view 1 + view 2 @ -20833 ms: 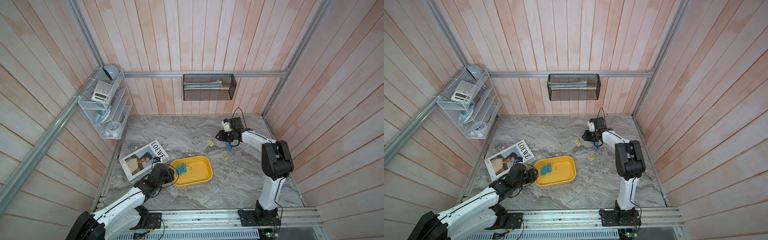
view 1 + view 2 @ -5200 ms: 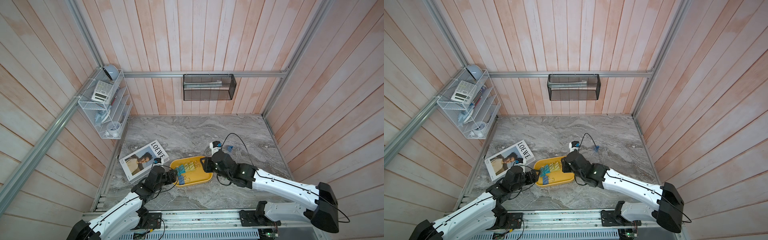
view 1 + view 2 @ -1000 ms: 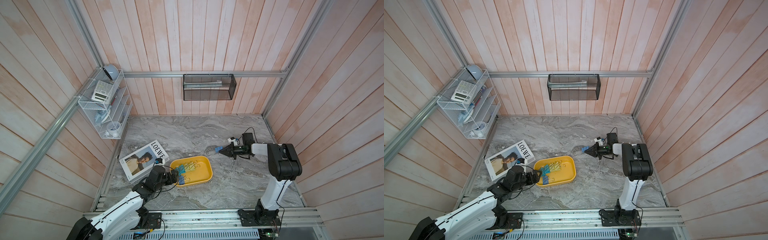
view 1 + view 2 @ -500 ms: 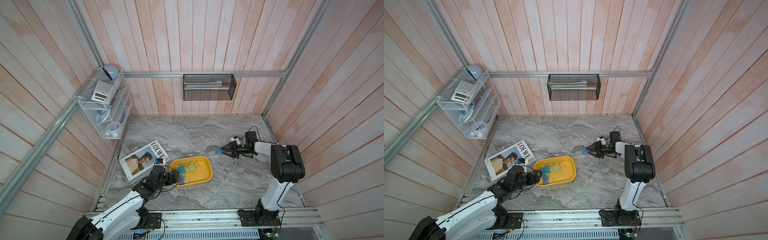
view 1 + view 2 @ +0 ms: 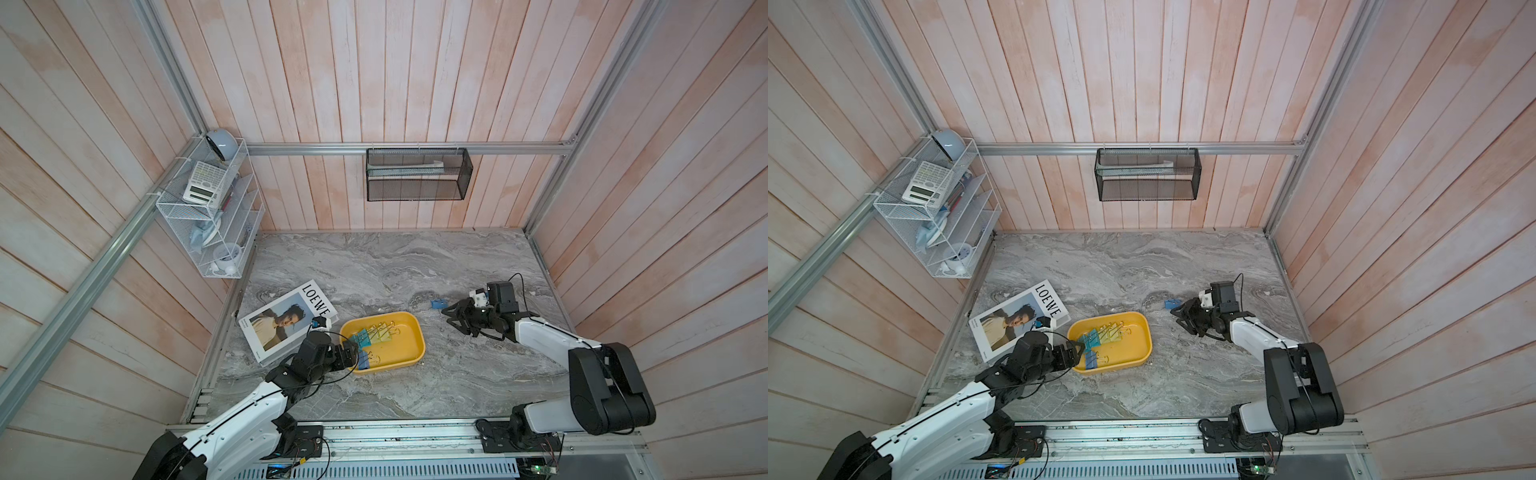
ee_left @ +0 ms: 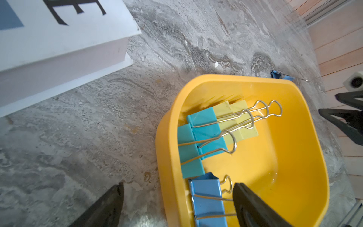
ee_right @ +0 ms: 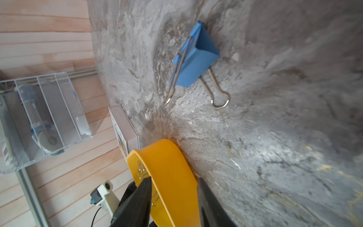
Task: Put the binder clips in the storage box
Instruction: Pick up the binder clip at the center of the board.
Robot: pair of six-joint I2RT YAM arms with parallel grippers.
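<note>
Blue clip: loose on marble, right of centre, outside storage box.
Right gripper: jaws just parted beside it, empty; pick still pending.
Left gripper: jaws wide, straddling box's wall.
Five clips: boxed.

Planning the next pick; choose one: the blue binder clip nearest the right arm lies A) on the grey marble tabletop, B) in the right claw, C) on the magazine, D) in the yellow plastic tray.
A: the blue binder clip rests on the grey marble tabletop, apart from the yellow plastic tray and the open right claw.
</note>
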